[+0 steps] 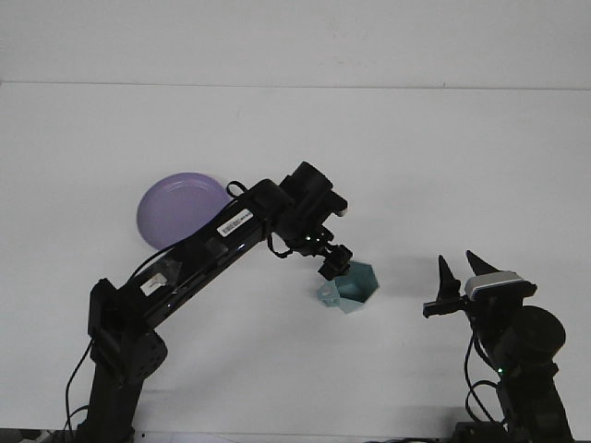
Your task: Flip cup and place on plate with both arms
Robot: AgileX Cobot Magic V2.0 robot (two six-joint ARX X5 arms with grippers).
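A teal cup [354,289] stands upright on the white table, its mouth facing up, a small handle at its lower left. My left gripper [333,265] reaches from the left and hovers right at the cup's upper left rim; its fingers are too small and dark to judge. A purple plate [177,209] lies flat to the left, behind the left arm. My right gripper [461,273] stands at the lower right, open, its two dark fingers pointing up, a hand's width right of the cup.
The left arm [199,258] stretches diagonally across the table from the lower left toward the cup. The table's far edge [295,85] meets a pale wall.
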